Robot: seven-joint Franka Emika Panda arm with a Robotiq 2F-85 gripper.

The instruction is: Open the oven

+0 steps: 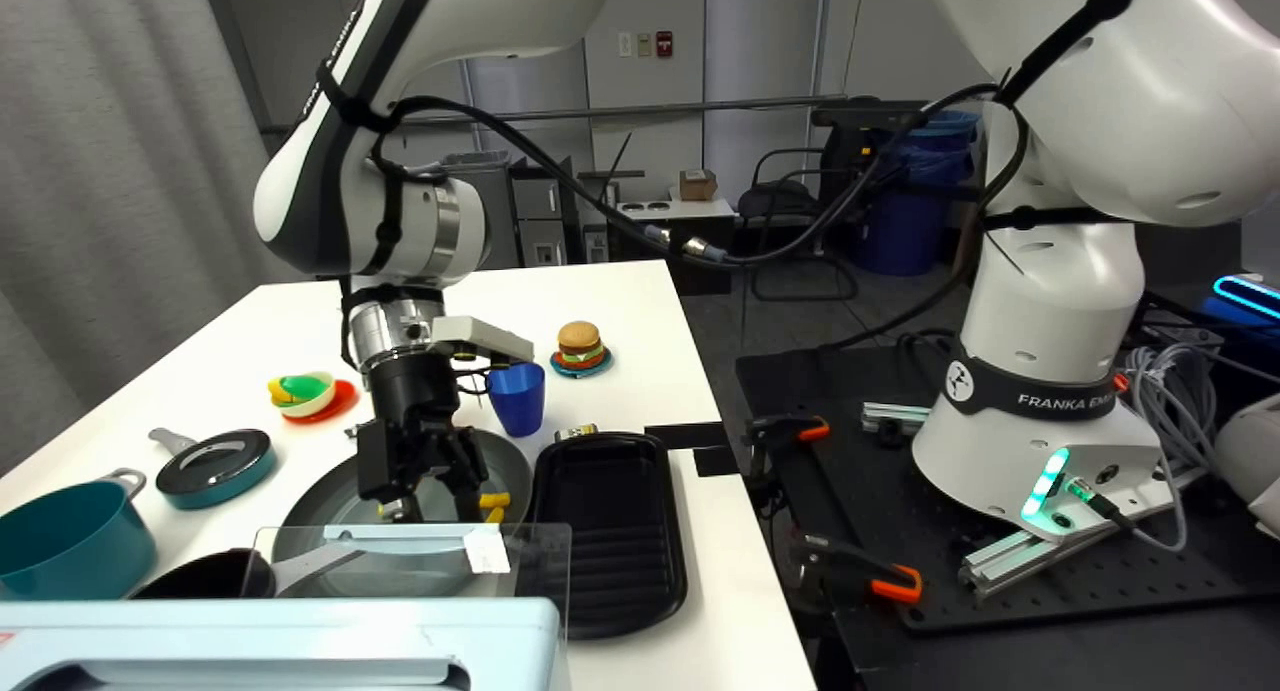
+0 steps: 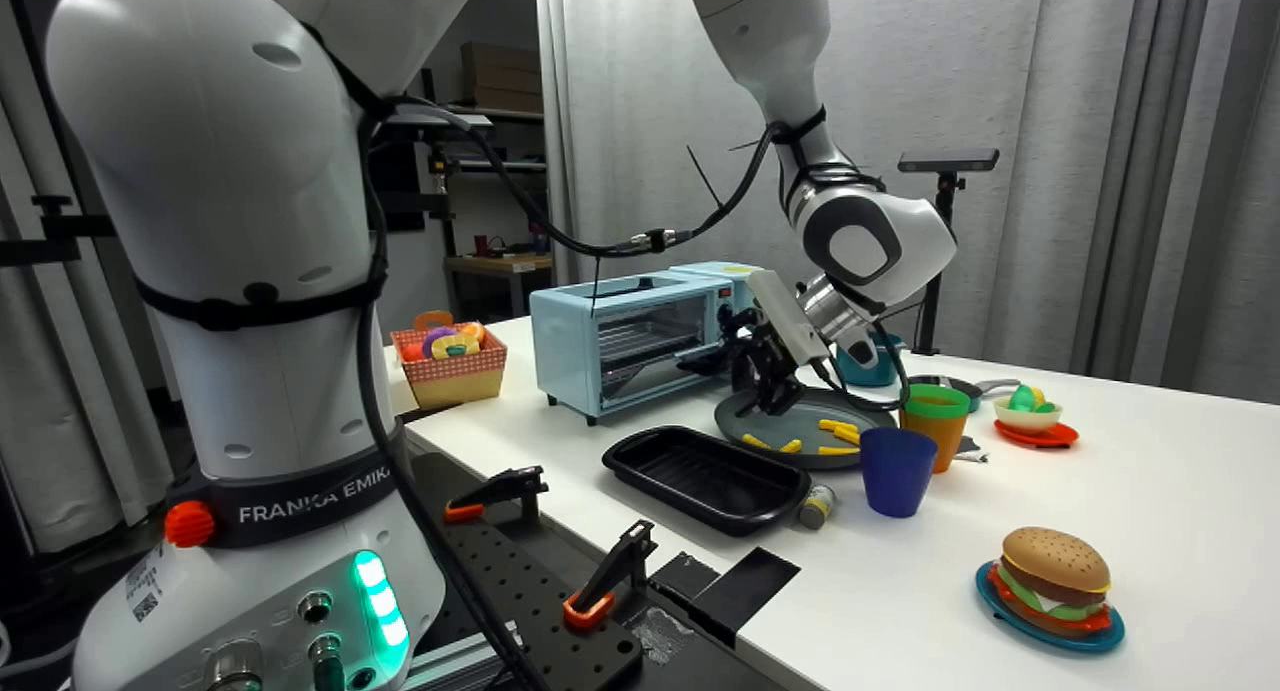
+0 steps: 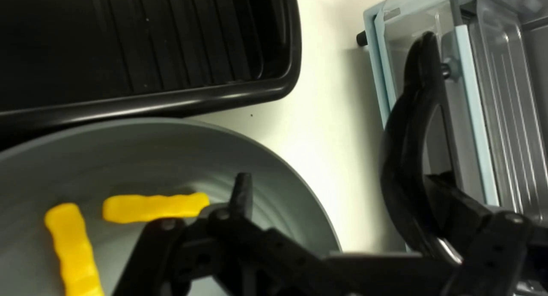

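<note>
In an exterior view, a toy hamburger [image 2: 1055, 571] on a teal saucer [image 2: 1100, 640] was positioned toward the near side of the white surface [image 2: 850, 591]. Beyond it, a black baking pan [image 2: 700, 471] and an upright blue cup [image 2: 895, 471] were set. A grey plate [image 3: 171, 154] holding yellow toy fries [image 3: 154, 208] was placed just behind the pan. Farther back, the toaster oven [image 2: 560, 351] was located, its glass door [image 3: 476, 116] partly open. The jaws were spread well apart at the front of the toaster oven; in the wrist view, one jaw was placed within the opening of the black door handle [image 3: 400, 176]. Contact with the handle could not be confirmed.
</note>
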